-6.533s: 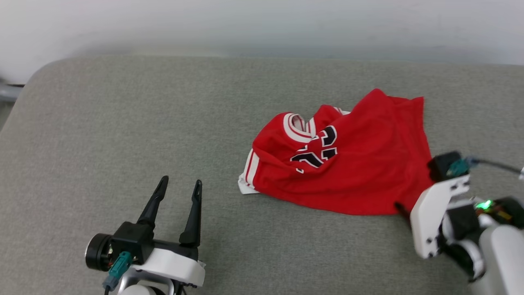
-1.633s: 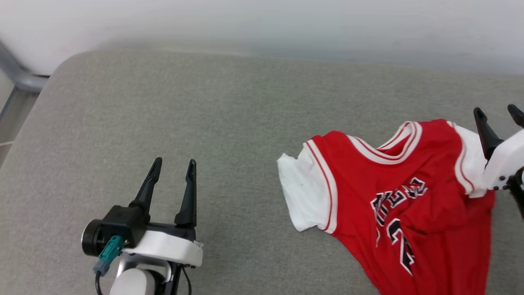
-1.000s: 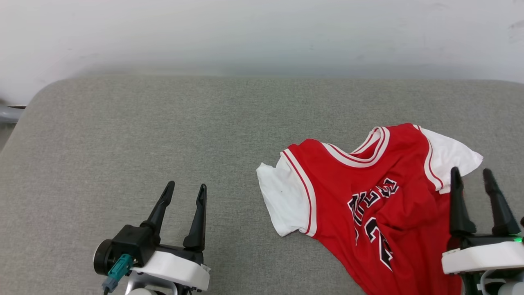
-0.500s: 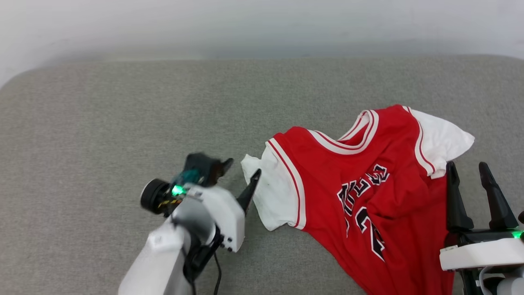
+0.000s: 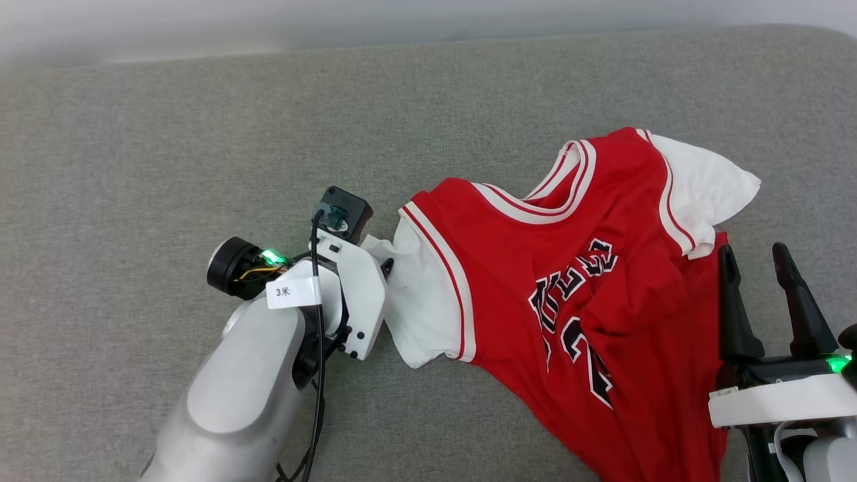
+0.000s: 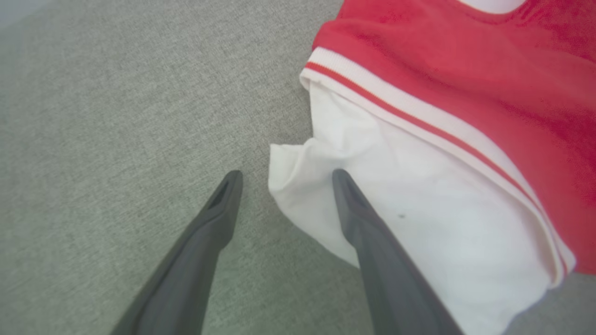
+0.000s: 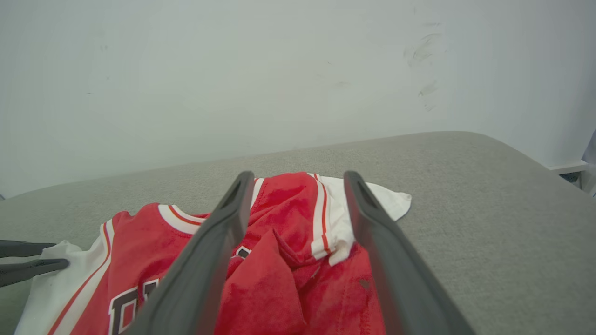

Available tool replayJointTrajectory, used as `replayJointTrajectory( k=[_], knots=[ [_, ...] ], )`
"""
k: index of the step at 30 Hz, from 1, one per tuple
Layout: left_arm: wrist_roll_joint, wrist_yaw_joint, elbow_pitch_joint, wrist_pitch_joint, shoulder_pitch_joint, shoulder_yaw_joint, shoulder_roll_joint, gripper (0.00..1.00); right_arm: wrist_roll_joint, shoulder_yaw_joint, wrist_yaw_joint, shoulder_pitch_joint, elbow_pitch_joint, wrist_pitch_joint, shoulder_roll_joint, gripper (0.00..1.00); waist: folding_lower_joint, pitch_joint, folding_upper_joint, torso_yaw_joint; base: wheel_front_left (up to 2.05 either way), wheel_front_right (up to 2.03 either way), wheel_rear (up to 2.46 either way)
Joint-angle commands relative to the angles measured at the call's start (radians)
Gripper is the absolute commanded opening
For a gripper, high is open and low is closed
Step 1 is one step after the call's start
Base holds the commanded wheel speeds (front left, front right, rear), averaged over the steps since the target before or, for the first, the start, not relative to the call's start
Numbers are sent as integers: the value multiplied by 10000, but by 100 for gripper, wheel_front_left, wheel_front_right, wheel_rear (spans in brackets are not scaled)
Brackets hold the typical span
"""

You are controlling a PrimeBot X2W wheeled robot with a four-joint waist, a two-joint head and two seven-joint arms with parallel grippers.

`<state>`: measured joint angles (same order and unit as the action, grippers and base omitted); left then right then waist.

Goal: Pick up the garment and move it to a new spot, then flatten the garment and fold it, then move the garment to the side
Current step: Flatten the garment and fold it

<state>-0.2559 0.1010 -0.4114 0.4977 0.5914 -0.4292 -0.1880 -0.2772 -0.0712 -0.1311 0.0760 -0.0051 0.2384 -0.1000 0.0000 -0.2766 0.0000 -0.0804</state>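
Garment (image 5: pixel 576 268) is lying print-up on the gray padded surface (image 5: pixel 167 134), rumpled, with the chest bunching into a ridge. Left gripper (image 6: pixel 284 176) is hovering at the white sleeve (image 6: pixel 419 209), jaws spread, 1 finger (image 6: pixel 354 204) sitting over the sleeve cloth and the other over bare padding (whether it's touching the cloth, can't tell). Right gripper (image 5: pixel 750 249) is sitting at the garment's right edge, jaws spread, gripping nothing. Looking like thin jersey knit: I'm expecting it to be light, limp and a bit slick, draping rather than keeping shape. I'm favouring a pinch at the sleeve hem or the shoulder seam, taking 2 layers together.
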Motion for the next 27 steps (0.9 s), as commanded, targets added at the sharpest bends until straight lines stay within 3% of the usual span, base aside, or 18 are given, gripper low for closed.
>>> replayJointTrajectory(
  k=[1, 7, 8, 9, 10, 18, 27],
  knots=[
    [64, -54, -111, -116, 153, -3, -41, 100, 12, 19, 7, 147, -22, 39, 38, 100, 0, -107, 0, -76, 0, 0, 0],
    [123, -133, -1370, -530, 388, -165, 145, 100, 78, 116, 7, 264, 62, 108, 118, 100, 0, -355, 0, -168, 0, 0, 0],
    [57, -102, -1599, -483, 344, -198, 153, 80, 92, 133, 7, 284, 74, 102, 131, 100, 0, -369, 0, -174, 0, 0, 0],
    [21, -59, -1790, -482, 298, -232, 174, 31, 101, 150, 7, 295, 84, 111, 138, 100, 0, -371, 0, -178, 0, 0, 0],
    [-25, -49, -1939, -540, 270, -257, 183, 0, 114, 162, 7, 287, 102, 118, 144, 100, 0, -359, 0, -176, 0, 0, 0],
    [-434, -404, -1976, -2053, 112, 454, -134, 0, 240, 49, 7, 71, 241, 43, 151, 100, 0, 173, 0, 138, 0, 0, 0],
    [-883, -1016, -1298, -2561, -648, 1487, -1209, 0, 352, 5, 7, -124, 303, -247, 244, 100, 0, 776, 0, 602, 0, 0, 0]
  ],
)
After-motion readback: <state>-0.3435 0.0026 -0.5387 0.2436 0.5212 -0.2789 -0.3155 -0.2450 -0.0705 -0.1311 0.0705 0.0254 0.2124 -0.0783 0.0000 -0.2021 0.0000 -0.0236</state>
